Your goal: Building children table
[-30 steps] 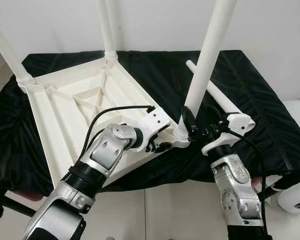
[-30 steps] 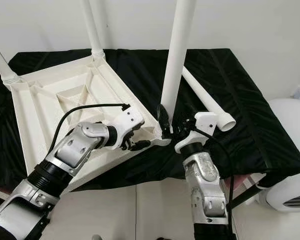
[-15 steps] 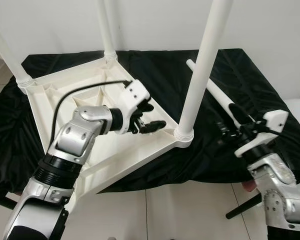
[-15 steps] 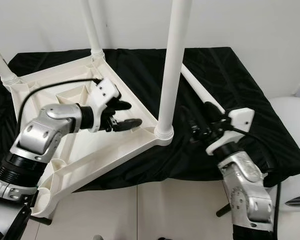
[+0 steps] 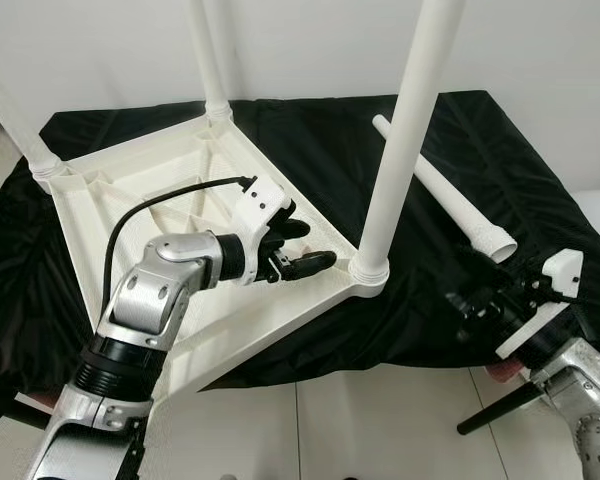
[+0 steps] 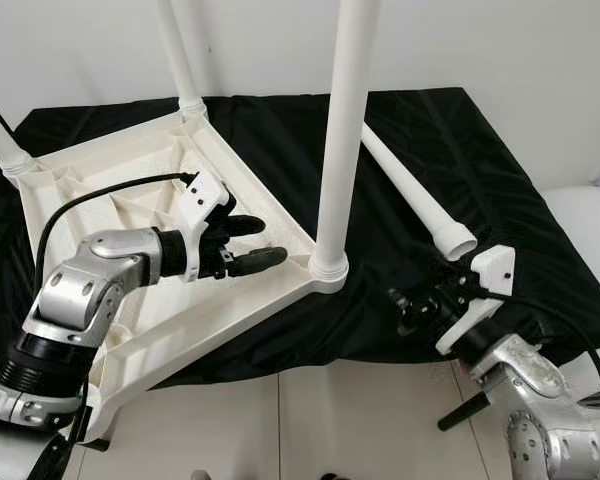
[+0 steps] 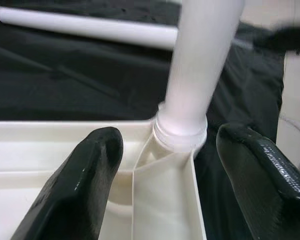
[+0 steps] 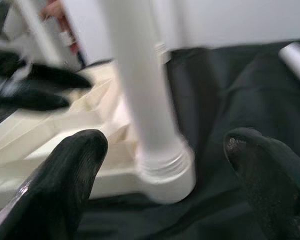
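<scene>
A smooth white plastic table (image 5: 170, 215) lies upside down on the black-clothed bench (image 5: 540, 200). One round leg (image 6: 410, 195) lies loose. Left claw (image 5: 305, 250) and right claw (image 6: 412, 308) are both wide, holding nothing.

1 white table top (image 5: 170, 200) is lying upside down on 1 black cloth (image 5: 310, 150). 3 white legs are standing in its corners: (image 5: 405, 140), (image 5: 205, 55), (image 5: 15, 125). 1 more loose leg (image 5: 440, 190) is lying on the cloth, making 4 legs. 2 grippers are showing: left gripper (image 5: 305, 248) and right gripper (image 5: 475, 300).
</scene>
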You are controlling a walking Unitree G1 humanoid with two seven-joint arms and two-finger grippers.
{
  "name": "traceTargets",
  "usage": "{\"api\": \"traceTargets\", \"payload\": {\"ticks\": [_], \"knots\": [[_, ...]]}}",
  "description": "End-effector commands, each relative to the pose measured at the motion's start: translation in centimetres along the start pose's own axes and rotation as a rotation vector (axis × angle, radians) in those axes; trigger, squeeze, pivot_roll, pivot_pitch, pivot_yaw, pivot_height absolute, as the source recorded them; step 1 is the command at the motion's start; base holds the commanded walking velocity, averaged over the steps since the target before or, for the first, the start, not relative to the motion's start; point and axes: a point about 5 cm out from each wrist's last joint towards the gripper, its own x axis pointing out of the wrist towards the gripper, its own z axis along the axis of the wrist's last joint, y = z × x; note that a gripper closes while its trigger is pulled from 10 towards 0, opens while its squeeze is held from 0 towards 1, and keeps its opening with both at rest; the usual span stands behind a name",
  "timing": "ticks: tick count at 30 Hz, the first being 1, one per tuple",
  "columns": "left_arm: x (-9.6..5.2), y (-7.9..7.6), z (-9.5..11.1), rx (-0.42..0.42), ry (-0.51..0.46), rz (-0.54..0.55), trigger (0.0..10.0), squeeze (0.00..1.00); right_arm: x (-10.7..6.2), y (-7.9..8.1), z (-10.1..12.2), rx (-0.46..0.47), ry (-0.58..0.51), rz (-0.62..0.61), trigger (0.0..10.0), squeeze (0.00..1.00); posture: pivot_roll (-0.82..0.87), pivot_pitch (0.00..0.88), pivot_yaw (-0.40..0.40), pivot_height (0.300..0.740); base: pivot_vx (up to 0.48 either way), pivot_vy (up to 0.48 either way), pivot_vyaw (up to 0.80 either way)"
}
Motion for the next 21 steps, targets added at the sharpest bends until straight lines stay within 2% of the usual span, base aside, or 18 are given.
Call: {"api": "traceTargets", "payload": {"ticks": [1, 4, 6, 8, 16, 18, 21], "knots": [[-0.6, 1.3, -0.3, -0.011, 0.010, 0.276, 10.0, 0.00, 0.0, 0.6, 0.0, 0.019, 0.007, 0.048, 10.0, 0.00, -0.11, 0.145, 0.085, 0.740, 0.000, 0.000, 0.00], [-0.9, 1.9, 0.4, 0.016, -0.019, 0.390, 10.0, 0.00, 0.5, 0.7, -0.4, 0.034, 0.035, 0.124, 10.0, 0.00, -0.09, 0.150, 0.068, 0.740, 0.000, 0.000, 0.00], [-1.0, 2.1, 0.6, 0.023, -0.027, 0.420, 10.0, 0.00, 0.7, 0.6, -0.4, 0.039, 0.041, 0.142, 10.0, 0.00, -0.09, 0.150, 0.068, 0.740, 0.000, 0.000, 0.00], [-1.6, 2.7, 1.2, 0.014, -0.066, 0.500, 10.0, 0.00, 1.4, 0.5, -0.7, 0.073, 0.068, 0.207, 10.0, 0.00, -0.08, 0.162, 0.051, 0.740, 0.000, 0.000, 0.00], [-2.2, 3.0, 1.5, 0.016, -0.083, 0.551, 10.0, 0.00, 2.0, 0.4, -0.9, 0.088, 0.089, 0.276, 10.0, 0.00, -0.06, 0.174, 0.034, 0.740, 0.000, 0.000, 0.00], [-2.7, 3.1, 1.1, -0.002, -0.065, 0.646, 10.0, 0.00, 3.4, 0.0, -1.3, 0.093, 0.105, 0.338, 10.0, 0.00, -0.04, 0.192, 0.017, 0.740, 0.000, 0.000, 0.00], [-2.9, 2.9, 0.8, -0.026, -0.060, 0.700, 10.0, 0.00, 4.3, -0.3, -1.5, 0.103, 0.111, 0.375, 10.0, 0.00, -0.02, 0.206, 0.012, 0.740, 0.000, 0.000, 0.00]]}}
